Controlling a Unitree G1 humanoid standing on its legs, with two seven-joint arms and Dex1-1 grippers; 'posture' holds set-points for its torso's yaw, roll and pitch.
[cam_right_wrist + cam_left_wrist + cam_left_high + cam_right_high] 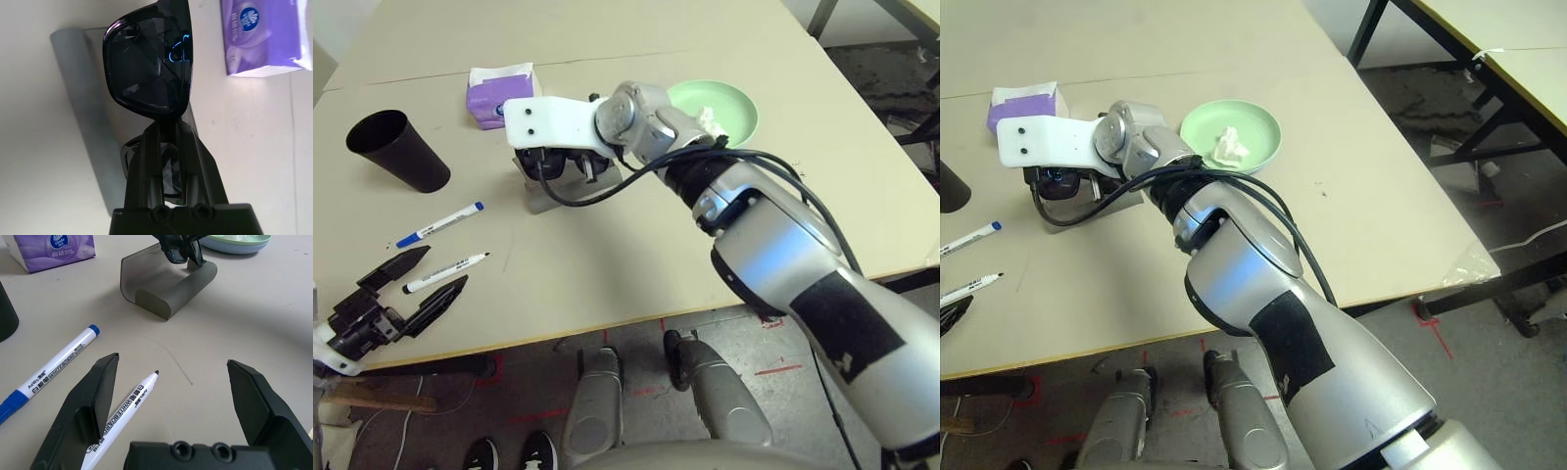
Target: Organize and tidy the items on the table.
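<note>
Clenching black sunglasses [146, 63] in right gripper [167, 122], over grey glasses case [80, 98]. Spreading left gripper [447, 262] wide at near left, by whiteboard markers [440, 224]. Can see black cup [416, 157] left, light-green plate [1205, 122] right.

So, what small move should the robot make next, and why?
Probably lower the black sunglasses a little into the grey case: the right gripper is closed on them, and the case lies open just beneath.

Black cup [399, 151] beside purple tissue box [503, 95], two white marker pens [440, 224] nearby on the table [607, 299]
</note>
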